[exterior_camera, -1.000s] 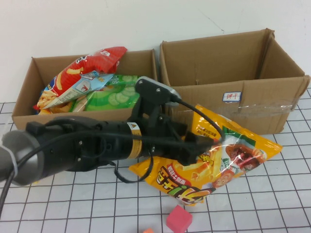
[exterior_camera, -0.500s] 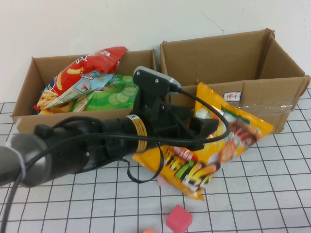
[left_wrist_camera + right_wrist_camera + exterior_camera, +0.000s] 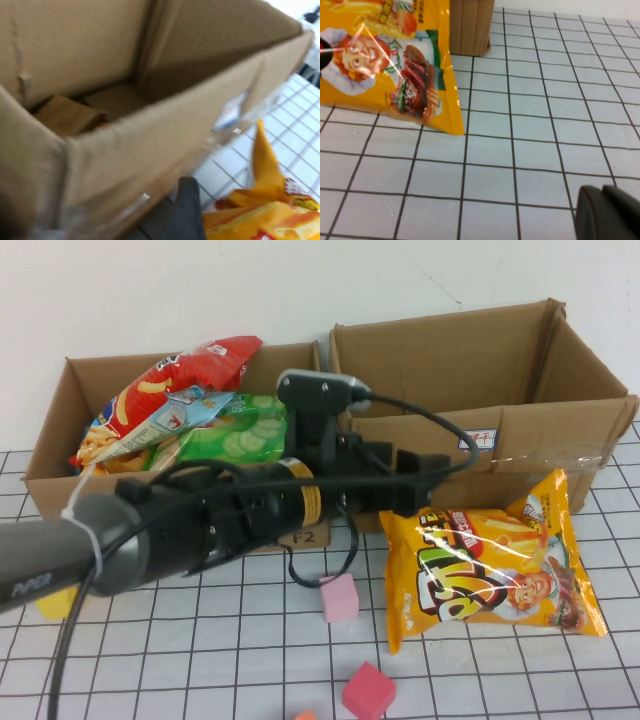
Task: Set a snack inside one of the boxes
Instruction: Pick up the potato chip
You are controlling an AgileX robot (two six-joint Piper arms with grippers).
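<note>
An orange snack bag (image 3: 490,565) lies flat on the gridded table in front of the right cardboard box (image 3: 520,440), whose inside (image 3: 100,100) holds a brown object. My left gripper (image 3: 415,480) hangs open by that box's front wall, just above the bag's upper left corner, with the bag (image 3: 260,220) beside one dark finger (image 3: 185,210). The left box (image 3: 50,480) holds a red chip bag (image 3: 190,375) and a green bag (image 3: 240,440). My right gripper (image 3: 601,200) is shut low over bare table, right of the bag (image 3: 385,65), and is absent from the high view.
Two pink cubes (image 3: 339,597) (image 3: 368,690) lie on the table in front of the left arm. A yellow piece (image 3: 55,602) shows under the arm at the left. The right box's corner (image 3: 470,25) stands beyond the bag.
The snack bag, raised and tilted against the left gripper half a second ago, has dropped and now lies flat further right. The left gripper has risen toward the right box.
</note>
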